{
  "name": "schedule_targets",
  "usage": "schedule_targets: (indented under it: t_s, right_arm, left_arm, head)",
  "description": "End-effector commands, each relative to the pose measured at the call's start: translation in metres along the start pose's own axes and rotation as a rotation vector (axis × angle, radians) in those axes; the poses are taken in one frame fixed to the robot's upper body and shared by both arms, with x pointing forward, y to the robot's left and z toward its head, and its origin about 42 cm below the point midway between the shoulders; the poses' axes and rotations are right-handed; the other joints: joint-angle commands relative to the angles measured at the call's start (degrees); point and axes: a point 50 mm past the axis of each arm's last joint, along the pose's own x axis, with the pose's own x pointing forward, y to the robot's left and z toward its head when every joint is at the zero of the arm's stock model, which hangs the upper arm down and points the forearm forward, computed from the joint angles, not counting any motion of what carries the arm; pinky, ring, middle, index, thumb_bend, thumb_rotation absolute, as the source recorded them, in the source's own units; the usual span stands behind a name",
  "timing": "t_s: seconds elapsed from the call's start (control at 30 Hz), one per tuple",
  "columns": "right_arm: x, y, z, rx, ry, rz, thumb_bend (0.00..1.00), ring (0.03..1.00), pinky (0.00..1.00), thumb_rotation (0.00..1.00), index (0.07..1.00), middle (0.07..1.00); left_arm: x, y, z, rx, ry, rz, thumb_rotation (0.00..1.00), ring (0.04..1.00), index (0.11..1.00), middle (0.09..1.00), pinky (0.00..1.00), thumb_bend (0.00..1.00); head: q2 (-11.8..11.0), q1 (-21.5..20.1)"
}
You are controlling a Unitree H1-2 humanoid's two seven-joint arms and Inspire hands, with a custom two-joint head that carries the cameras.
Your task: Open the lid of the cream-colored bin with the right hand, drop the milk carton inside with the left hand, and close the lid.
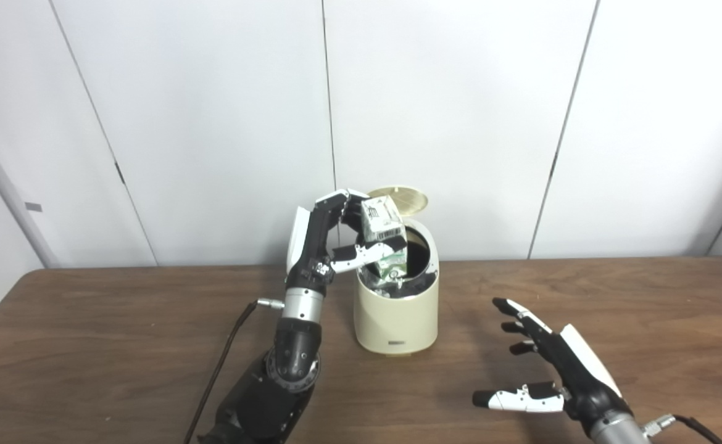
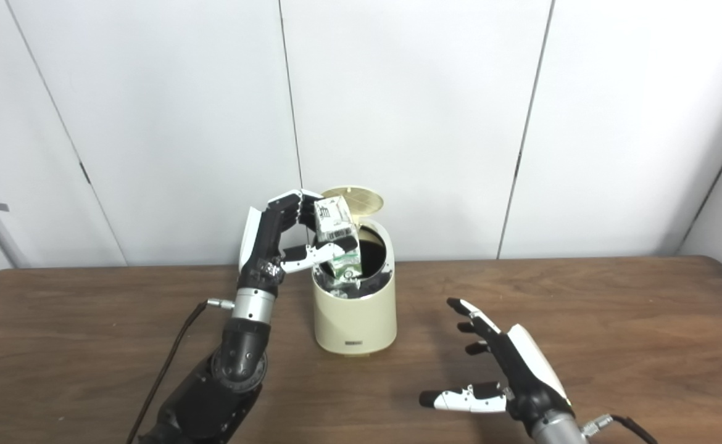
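The cream-colored bin [image 1: 396, 314] stands at the middle of the brown table, its round lid [image 1: 403, 199] tipped up and open at the back. My left hand [image 1: 330, 240] is shut on the white and green milk carton [image 1: 385, 237], which is tilted with its lower end inside the bin's dark opening. My right hand [image 1: 552, 364] hovers open over the table to the right of the bin, fingers spread, touching nothing.
The wooden table [image 1: 89, 345] runs the full width, with its far edge against white wall panels. A black cable [image 1: 225, 357] trails from the left forearm across the table. Another cable [image 1: 694, 425] leaves the right wrist at the bottom right.
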Motion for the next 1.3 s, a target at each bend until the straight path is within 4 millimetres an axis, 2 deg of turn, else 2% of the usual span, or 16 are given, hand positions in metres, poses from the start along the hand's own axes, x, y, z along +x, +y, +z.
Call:
schedule_targets:
  t_s: [0.0, 0.1, 0.13, 0.17, 0.2, 0.3, 0.47, 0.77, 1.1, 1.27]
  right_arm:
    - [0.001, -0.012, 0.014, -0.013, -0.060, -0.037, 0.80, 0.859, 0.72, 0.29, 0.913, 0.926]
    - [0.002, -0.013, 0.013, -0.013, -0.061, -0.035, 0.81, 0.858, 0.72, 0.30, 0.913, 0.927]
    - [0.002, -0.014, 0.013, -0.011, -0.062, -0.034, 0.81, 0.858, 0.72, 0.30, 0.913, 0.928]
    - [0.002, -0.014, 0.012, -0.010, -0.063, -0.034, 0.81, 0.859, 0.72, 0.30, 0.912, 0.928]
    - [0.003, -0.015, 0.012, -0.009, -0.062, -0.034, 0.81, 0.861, 0.72, 0.30, 0.912, 0.928]
    - [0.004, -0.015, 0.010, -0.008, -0.064, -0.034, 0.81, 0.866, 0.73, 0.30, 0.910, 0.927]
    - [0.006, -0.015, 0.013, -0.002, -0.066, -0.028, 0.82, 0.869, 0.73, 0.31, 0.914, 0.934]
    - [0.009, -0.015, 0.013, -0.012, -0.071, -0.025, 0.81, 0.854, 0.71, 0.27, 0.911, 0.927]
    - [0.008, -0.014, 0.014, 0.001, -0.078, -0.015, 0.80, 0.854, 0.70, 0.24, 0.912, 0.927]
    - [0.007, -0.014, 0.015, 0.006, -0.076, -0.013, 0.80, 0.851, 0.71, 0.22, 0.910, 0.925]
  left_arm:
    - [0.026, 0.002, 0.021, 0.007, -0.106, 0.007, 0.00, 0.457, 0.504, 0.487, 0.49, 0.50]
    - [0.024, 0.002, 0.019, 0.041, -0.114, -0.018, 0.00, 0.460, 0.502, 0.497, 0.51, 0.51]
    - [0.023, 0.003, 0.018, 0.058, -0.121, -0.022, 0.03, 0.529, 0.499, 0.564, 0.52, 0.51]
    - [0.023, 0.003, 0.018, 0.072, -0.126, -0.024, 0.04, 0.592, 0.595, 0.626, 0.55, 0.74]
    - [0.022, 0.004, 0.017, 0.089, -0.134, -0.023, 0.06, 0.632, 0.640, 0.663, 0.57, 0.82]
    - [0.022, 0.006, 0.017, 0.114, -0.150, -0.021, 0.15, 0.706, 0.724, 0.741, 0.62, 0.90]
    - [0.023, 0.010, 0.018, 0.112, -0.157, -0.028, 0.20, 0.736, 0.795, 0.786, 0.66, 0.94]
    - [0.021, 0.012, 0.020, 0.119, -0.172, -0.020, 0.23, 0.735, 0.803, 0.790, 0.67, 0.94]
    - [0.018, 0.014, 0.025, 0.112, -0.200, 0.006, 0.22, 0.715, 0.780, 0.770, 0.64, 0.92]
    - [0.016, 0.014, 0.025, 0.109, -0.205, 0.017, 0.15, 0.709, 0.772, 0.763, 0.63, 0.88]
  head:
    - [0.12, 0.04]
    - [0.10, 0.25]
    - [0.13, 0.40]
    - [0.12, 0.45]
    - [0.12, 0.54]
    - [0.13, 0.79]
    - [0.20, 0.97]
    - [0.12, 1.35]
    - [0.22, 1.83]
    - [0.28, 1.86]
